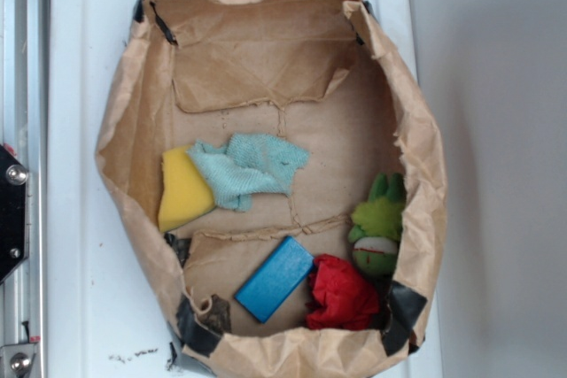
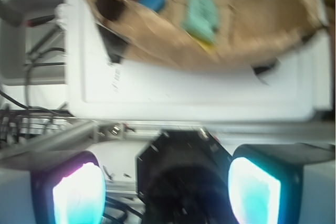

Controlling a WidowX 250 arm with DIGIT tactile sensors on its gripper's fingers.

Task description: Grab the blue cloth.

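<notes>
Because the blue cloth (image 1: 248,168) is a small, wrinkled terry rag, it looks light, limp and easy to pinch, though a loose corner could slip free; a raised fold near its middle seems the safest place to grip, since its left edge lies against the yellow sponge (image 1: 182,189).

Reading the exterior view left to right inside the paper bag (image 1: 133,104): sponge, cloth, then the bright-blue block (image 1: 275,278), red cloth (image 1: 341,294) and green toy (image 1: 379,216); no arm appears there.

Only the blurred wrist view shows the gripper (image 2: 168,192); its two fingers (image 2: 79,192) stand wide apart with nothing between them. From the gripper, the cloth (image 2: 201,14) lies well ahead and slightly right, beyond the white tray's (image 2: 184,93) near edge.
</notes>
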